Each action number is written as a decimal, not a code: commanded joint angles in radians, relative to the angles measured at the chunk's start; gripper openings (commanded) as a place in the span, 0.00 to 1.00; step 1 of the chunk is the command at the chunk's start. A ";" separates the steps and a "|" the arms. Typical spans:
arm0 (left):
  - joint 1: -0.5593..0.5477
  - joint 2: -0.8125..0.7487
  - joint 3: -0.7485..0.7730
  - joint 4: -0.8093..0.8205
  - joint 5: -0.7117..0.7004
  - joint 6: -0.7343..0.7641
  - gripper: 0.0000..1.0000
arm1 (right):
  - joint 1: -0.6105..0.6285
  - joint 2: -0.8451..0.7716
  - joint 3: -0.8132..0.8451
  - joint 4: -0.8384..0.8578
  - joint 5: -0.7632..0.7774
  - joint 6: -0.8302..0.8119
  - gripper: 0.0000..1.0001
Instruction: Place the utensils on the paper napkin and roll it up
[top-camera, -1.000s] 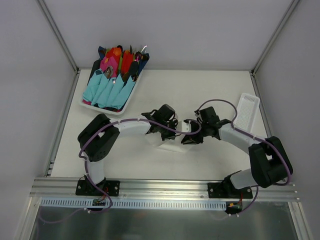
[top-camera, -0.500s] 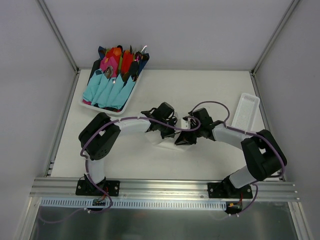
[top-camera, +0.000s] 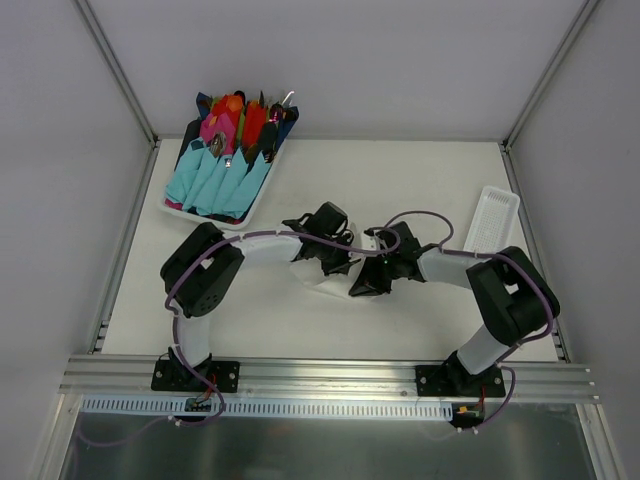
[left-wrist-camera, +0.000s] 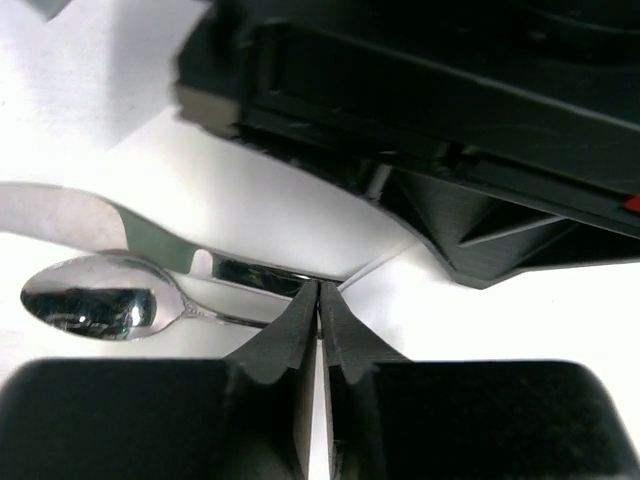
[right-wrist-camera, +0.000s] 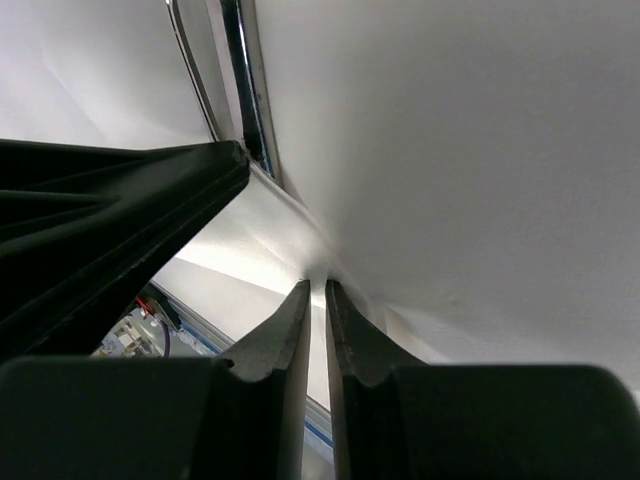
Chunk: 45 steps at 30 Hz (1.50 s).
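Two end effectors met over the middle of the counter (top-camera: 400, 180), their black bodies crowding each other. The left end effector (left-wrist-camera: 319, 300) had its fingers pressed together on a raised fold of the paper napkin (left-wrist-camera: 270, 200). The right end effector (right-wrist-camera: 315, 292) was likewise pinched on a ridge of the sheet. The utensils (left-wrist-camera: 150, 240), a knife (left-wrist-camera: 70, 212) and a spoon (left-wrist-camera: 95, 305), lay on the napkin just beside the left fingers. The right arm (left-wrist-camera: 470, 120) filled the top of the left wrist view and hid the napkin's far part. Well apart, a tray (top-camera: 176, 209) of light-blue, pink and red bundles (top-camera: 215, 175) sat at the far left corner. A white ribbed tray (top-camera: 492, 220) lay near the right edge.
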 joint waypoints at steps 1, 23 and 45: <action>0.024 -0.027 0.041 0.013 0.001 -0.060 0.06 | 0.008 0.034 -0.015 0.004 0.047 0.008 0.14; 0.080 -0.205 -0.101 -0.064 0.283 -0.651 0.17 | 0.007 0.030 0.003 -0.066 0.087 -0.039 0.13; 0.131 -0.024 -0.066 -0.041 0.136 -0.778 0.11 | -0.007 0.048 0.057 -0.168 0.107 -0.130 0.11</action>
